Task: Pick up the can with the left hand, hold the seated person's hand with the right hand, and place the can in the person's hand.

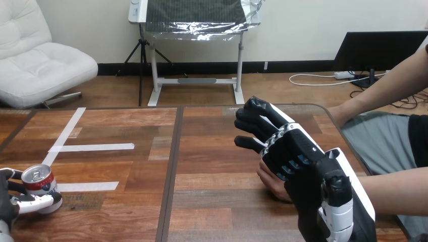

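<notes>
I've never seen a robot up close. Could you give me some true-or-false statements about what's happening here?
1. The left hand grips the can. True.
2. The can already lies in the person's hand. False: the two are far apart.
3. The right hand is over the person's hand. True.
4. The white tape strips lie on the right half of the table. False: they lie on its left half.

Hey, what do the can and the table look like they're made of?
The can looks like thin metal, probably aluminium: bare silver top and rim, with a glossy red printed wall. The table looks like wood, either solid boards or a veneer, I cannot tell which: brown grain, plank seams and a soft sheen.
</notes>
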`<state>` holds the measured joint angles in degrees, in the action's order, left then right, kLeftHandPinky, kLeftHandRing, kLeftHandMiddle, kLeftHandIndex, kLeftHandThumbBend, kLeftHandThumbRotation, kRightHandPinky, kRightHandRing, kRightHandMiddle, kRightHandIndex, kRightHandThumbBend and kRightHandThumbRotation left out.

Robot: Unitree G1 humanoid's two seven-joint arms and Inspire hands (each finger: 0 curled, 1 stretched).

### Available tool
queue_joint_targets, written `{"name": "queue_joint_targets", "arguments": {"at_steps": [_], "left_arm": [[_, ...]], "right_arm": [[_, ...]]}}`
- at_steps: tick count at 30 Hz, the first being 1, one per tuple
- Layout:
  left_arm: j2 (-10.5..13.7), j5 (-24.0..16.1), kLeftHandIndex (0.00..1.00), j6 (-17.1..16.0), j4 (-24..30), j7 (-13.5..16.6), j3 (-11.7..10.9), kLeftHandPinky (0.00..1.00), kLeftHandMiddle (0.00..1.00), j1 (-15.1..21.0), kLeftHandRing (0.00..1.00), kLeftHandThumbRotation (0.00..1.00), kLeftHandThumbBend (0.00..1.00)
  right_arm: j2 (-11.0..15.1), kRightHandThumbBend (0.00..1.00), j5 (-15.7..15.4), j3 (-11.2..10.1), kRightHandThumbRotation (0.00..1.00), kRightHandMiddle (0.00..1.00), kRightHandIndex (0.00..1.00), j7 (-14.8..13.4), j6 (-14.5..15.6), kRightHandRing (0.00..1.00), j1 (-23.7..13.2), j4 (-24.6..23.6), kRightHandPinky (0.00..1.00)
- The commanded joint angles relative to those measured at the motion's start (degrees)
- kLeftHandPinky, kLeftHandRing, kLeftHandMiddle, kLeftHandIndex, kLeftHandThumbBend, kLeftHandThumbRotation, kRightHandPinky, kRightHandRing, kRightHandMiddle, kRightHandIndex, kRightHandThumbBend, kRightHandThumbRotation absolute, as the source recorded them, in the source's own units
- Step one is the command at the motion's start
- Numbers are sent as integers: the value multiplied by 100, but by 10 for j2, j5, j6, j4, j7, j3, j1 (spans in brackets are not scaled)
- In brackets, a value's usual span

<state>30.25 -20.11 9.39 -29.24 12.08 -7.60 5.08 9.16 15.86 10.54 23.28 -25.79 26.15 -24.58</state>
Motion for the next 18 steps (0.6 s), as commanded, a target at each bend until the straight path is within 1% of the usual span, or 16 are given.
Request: {"name": "queue_joint_targets", "arguments": {"at_steps": [1,7,13,18], "left_arm": [[-2,1,54,-14,12,17,2,43,54,41,50,0,67],[-4,5,53,-28,4,27,1,42,54,41,50,0,68],[-7,5,53,-29,3,35,1,41,53,42,49,0,69],[-9,2,54,-40,1,47,1,40,51,40,47,0,69]], "right_arm": [[-5,80,8,-5,97,88,89,-4,-9,90,-25,-19,85],[-7,80,3,-6,98,88,89,-5,-13,89,-26,-17,85],[-6,80,3,-6,98,88,89,-5,-11,89,-26,-18,84],[-7,80,4,-6,98,88,89,-6,-10,89,-26,-18,83]]}}
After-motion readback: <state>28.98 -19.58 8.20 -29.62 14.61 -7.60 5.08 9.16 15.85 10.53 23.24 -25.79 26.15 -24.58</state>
